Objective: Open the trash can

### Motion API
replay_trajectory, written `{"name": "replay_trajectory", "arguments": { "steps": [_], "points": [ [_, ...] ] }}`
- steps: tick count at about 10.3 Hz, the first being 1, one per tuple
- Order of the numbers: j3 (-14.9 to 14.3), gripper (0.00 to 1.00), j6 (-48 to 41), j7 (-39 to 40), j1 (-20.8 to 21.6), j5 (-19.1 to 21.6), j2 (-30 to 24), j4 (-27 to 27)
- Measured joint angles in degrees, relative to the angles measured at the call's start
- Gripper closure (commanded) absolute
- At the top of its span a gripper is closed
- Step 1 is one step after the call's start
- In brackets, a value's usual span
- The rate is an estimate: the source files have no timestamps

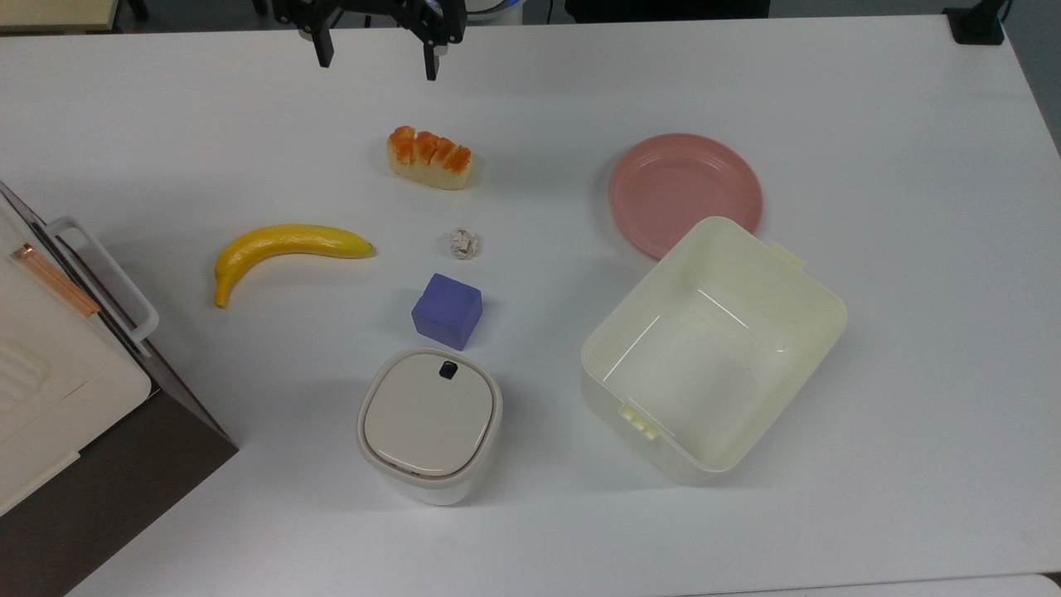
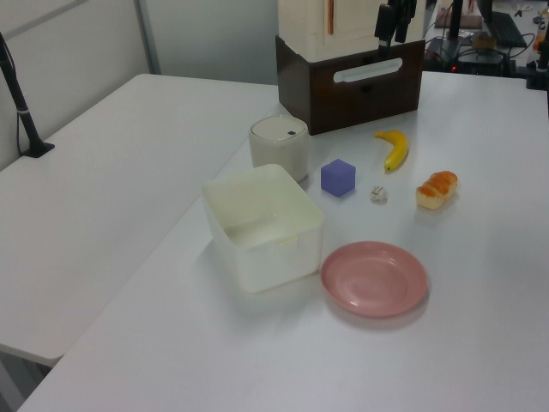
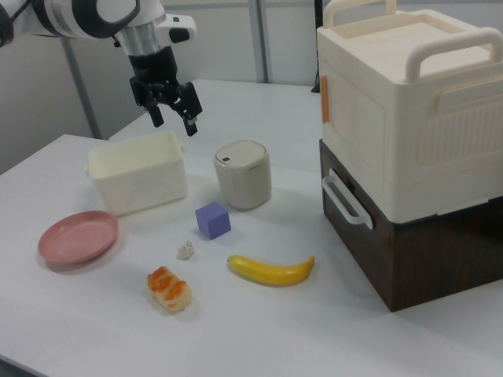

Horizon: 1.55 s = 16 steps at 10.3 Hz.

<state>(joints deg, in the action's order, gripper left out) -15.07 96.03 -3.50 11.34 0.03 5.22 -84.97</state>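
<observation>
The trash can (image 1: 429, 424) is a small white rounded-square bin with its flat beige lid shut and a dark button (image 1: 448, 370) at the rim. It stands at the table's near middle in the top view, and shows as the trash can (image 2: 279, 144) and the trash can (image 3: 243, 173) in the side views. My gripper (image 1: 377, 60) hangs open at the top view's upper edge, far from the bin and high above the table, with nothing between its fingers. In the right view the gripper (image 3: 173, 118) hovers above the cream tub.
A purple cube (image 1: 448, 310) sits right beside the bin's button side. A paper ball (image 1: 463, 243), banana (image 1: 283, 249), bread piece (image 1: 429, 157), pink plate (image 1: 685, 191) and cream tub (image 1: 714, 347) lie around. A white box on a dark base (image 1: 75, 390) stands at the top view's left.
</observation>
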Motion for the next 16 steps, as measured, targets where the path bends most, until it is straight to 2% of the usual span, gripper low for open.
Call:
{"name": "replay_trajectory", "arguments": {
  "steps": [12, 13, 14, 15, 16],
  "points": [
    [0.0, 0.0, 0.0, 0.06, 0.0, 0.0, 0.0, 0.0],
    [0.0, 0.06, 0.0, 0.07, 0.0, 0.0, 0.0, 0.0],
    [0.03, 0.27, 0.0, 0.07, 0.02, 0.0, 0.0, -0.05],
    [0.12, 0.65, 0.0, 0.07, 0.08, 0.0, 0.0, -0.19],
    [0.24, 0.94, 0.0, 0.07, 0.2, 0.0, 0.01, -0.47]
  ]
}}
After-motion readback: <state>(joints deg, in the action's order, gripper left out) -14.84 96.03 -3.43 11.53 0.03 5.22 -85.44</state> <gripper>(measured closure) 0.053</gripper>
